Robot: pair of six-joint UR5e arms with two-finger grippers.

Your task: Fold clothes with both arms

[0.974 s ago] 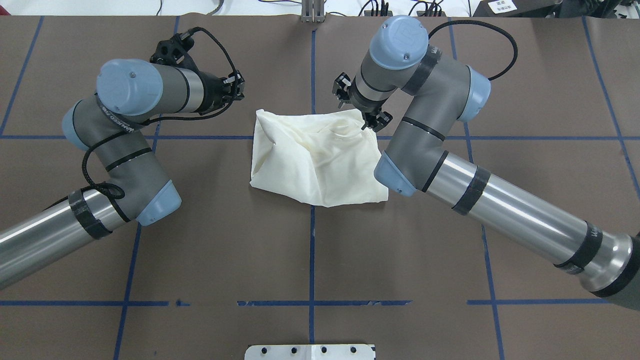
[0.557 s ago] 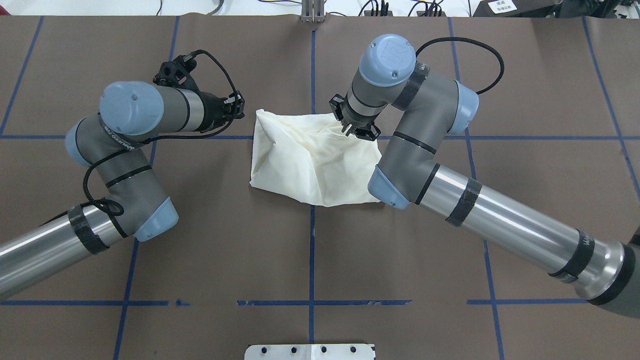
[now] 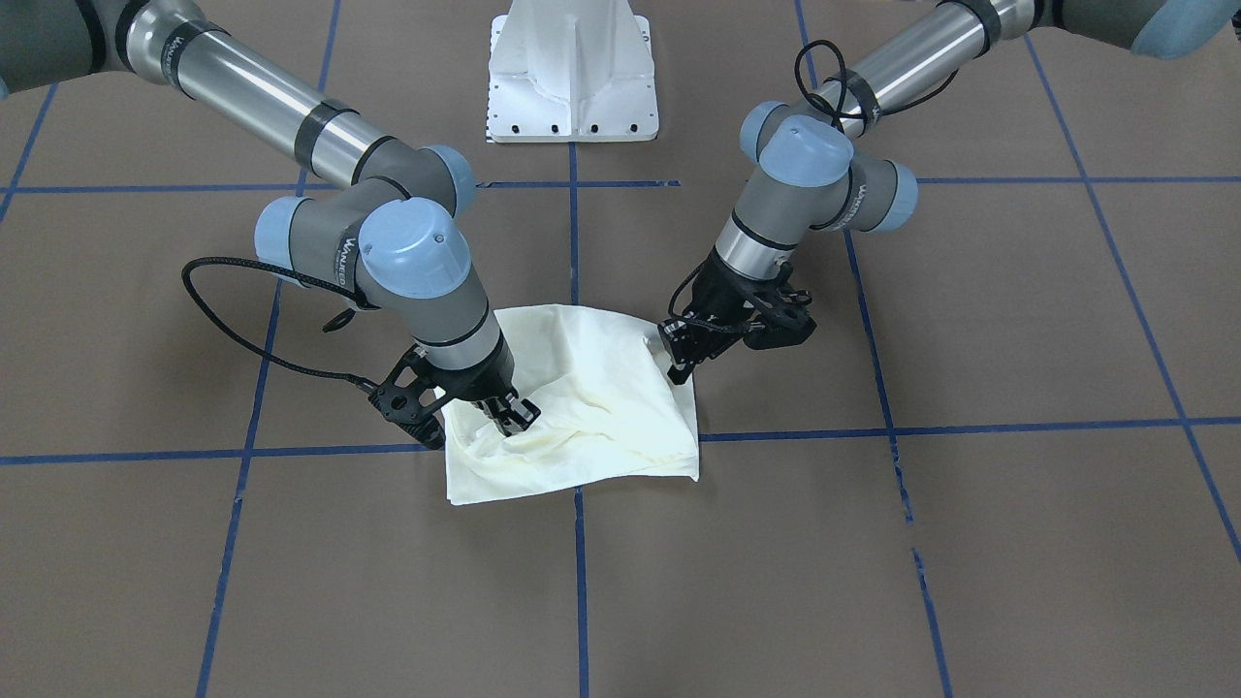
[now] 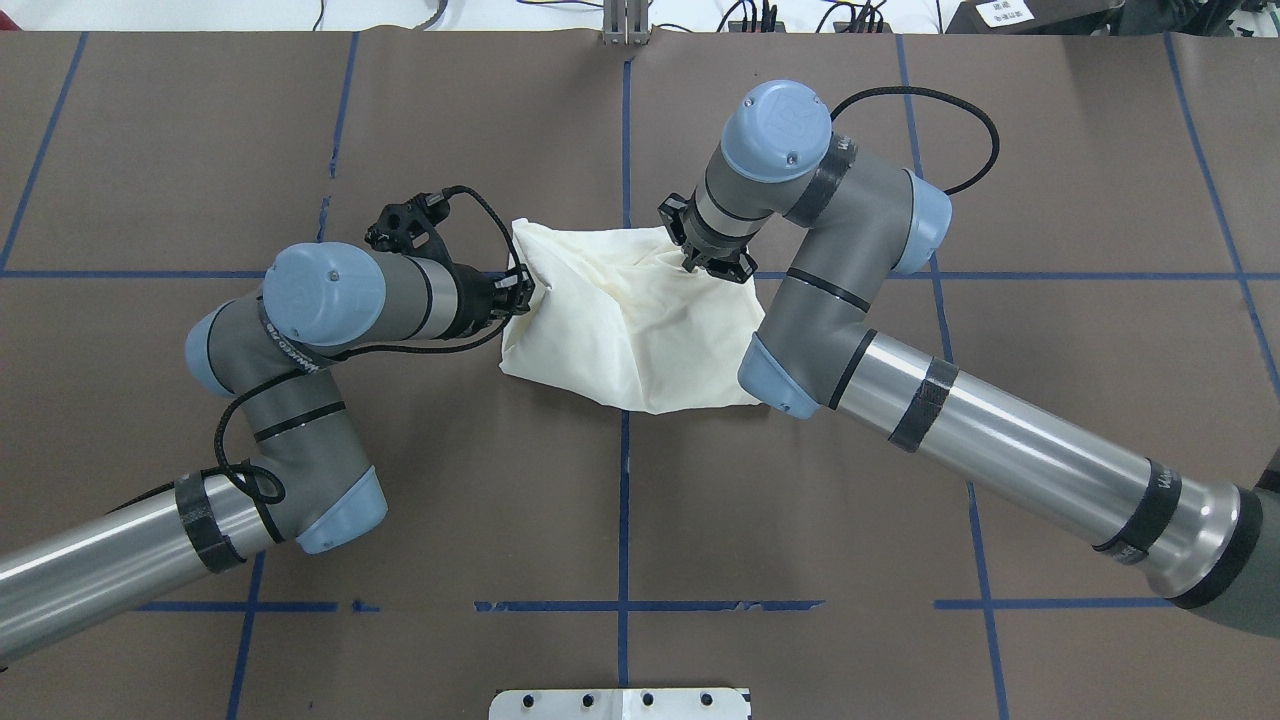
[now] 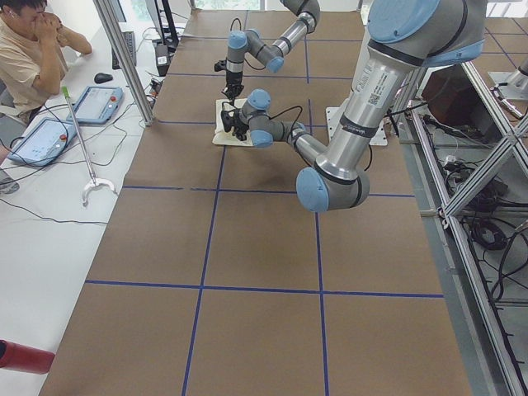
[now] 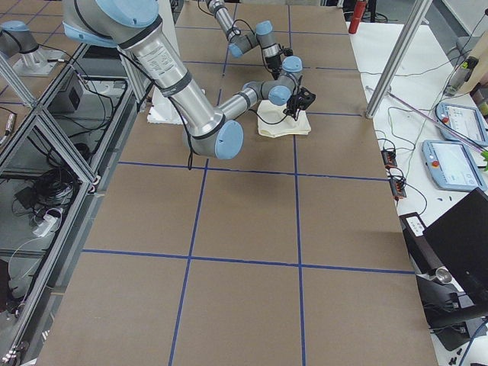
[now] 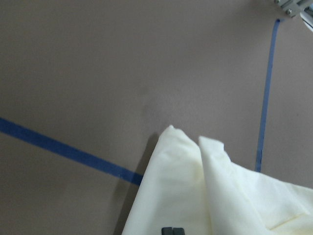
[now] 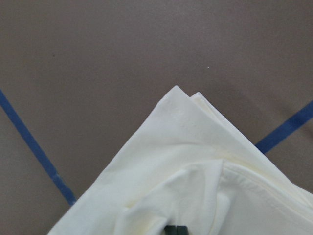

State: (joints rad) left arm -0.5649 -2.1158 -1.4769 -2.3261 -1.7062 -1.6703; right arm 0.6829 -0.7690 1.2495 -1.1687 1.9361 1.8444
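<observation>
The clothes point(image 4: 630, 330) are one cream shirt, plain side up, lying in a rumpled folded heap at the table's middle point(image 3: 601, 407). My right gripper point(image 4: 700, 262) stands on the heap's far right part. In the right wrist view its tips point(image 8: 176, 229) are together, with cloth point(image 8: 171, 171) bunched around them. My left gripper point(image 4: 520, 290) reaches in low at the heap's left edge point(image 3: 677, 366). Its tips point(image 7: 172, 230) are shut and sit over the cloth's point(image 7: 195, 196) border. Whether cloth is pinched there is hidden.
Blue tape lines point(image 4: 623, 500) cross the brown table cover. The white pedestal base point(image 3: 572, 87) stands at the robot's side of the table. A person point(image 5: 29, 49) sits at a side bench with tablets point(image 5: 95, 103) and a hooked pole point(image 5: 78, 140).
My left gripper has swung from beyond the heap's far left corner down to its left edge. My right gripper came in and down onto the cloth, which has bunched beneath it.
</observation>
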